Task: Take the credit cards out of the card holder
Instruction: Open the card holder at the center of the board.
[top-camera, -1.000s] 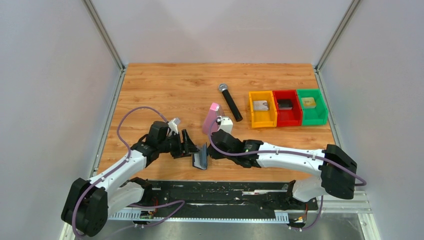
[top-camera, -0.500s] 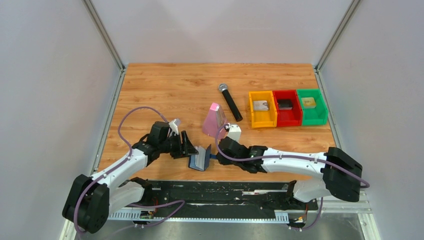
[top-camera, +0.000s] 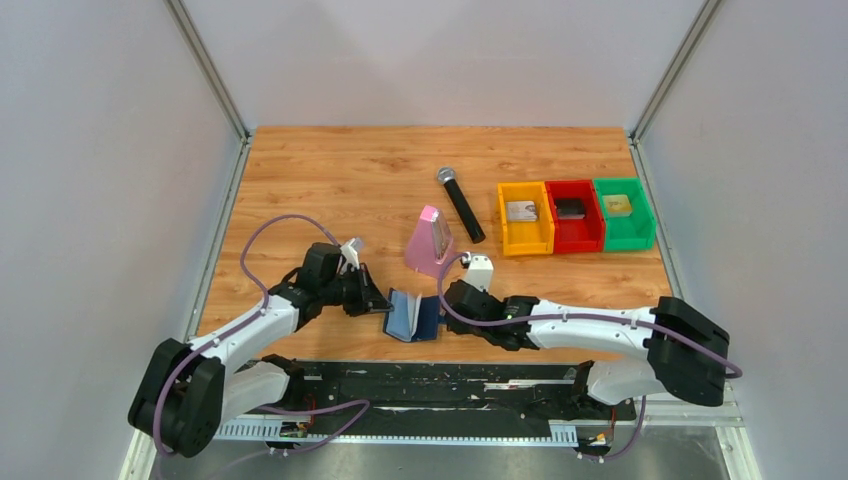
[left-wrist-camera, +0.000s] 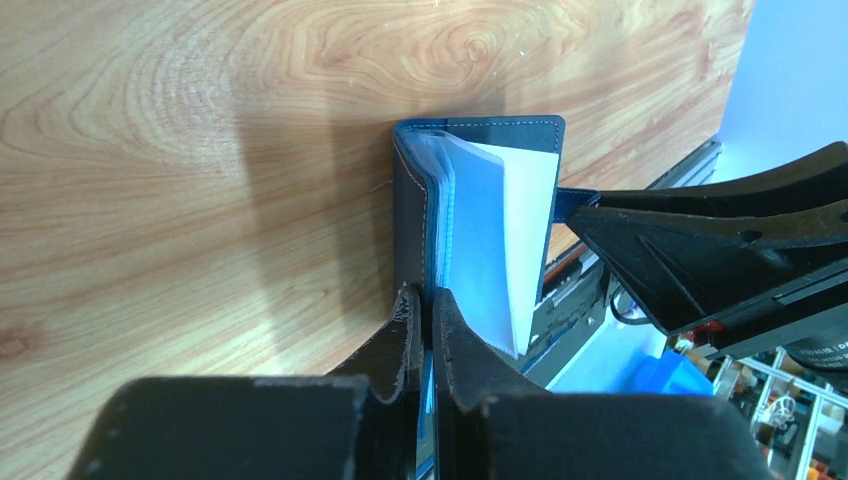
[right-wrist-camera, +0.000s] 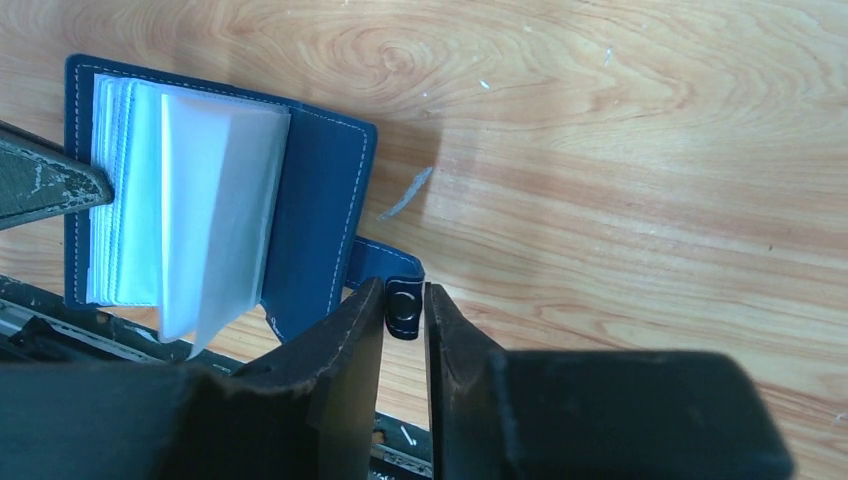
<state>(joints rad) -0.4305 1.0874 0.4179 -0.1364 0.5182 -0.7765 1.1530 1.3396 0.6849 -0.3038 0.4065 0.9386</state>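
Observation:
The navy-blue card holder (top-camera: 412, 315) lies open on the wood between both arms, its pale blue-grey sleeves (right-wrist-camera: 190, 200) fanned up. No credit cards show; whatever the sleeves hold is hidden. My left gripper (top-camera: 384, 302) is shut on the holder's left cover edge (left-wrist-camera: 412, 230), the fingers pinching it in the left wrist view (left-wrist-camera: 425, 300). My right gripper (top-camera: 441, 306) sits at the holder's right side. Its jaws stand slightly apart around the snap tab (right-wrist-camera: 403, 305), with a thin gap beside the tab, so the right gripper (right-wrist-camera: 405, 300) is open.
A pink metronome (top-camera: 428, 240) stands just behind the holder and a black microphone (top-camera: 461, 205) lies beyond it. Orange (top-camera: 525, 217), red (top-camera: 573, 214) and green (top-camera: 622, 212) bins sit at the right. The black rail (top-camera: 440, 385) runs along the near edge.
The holder went from standing nearly folded to lying spread open. My left gripper closed on its left cover. My right gripper shifted right with the tab and its jaws loosened.

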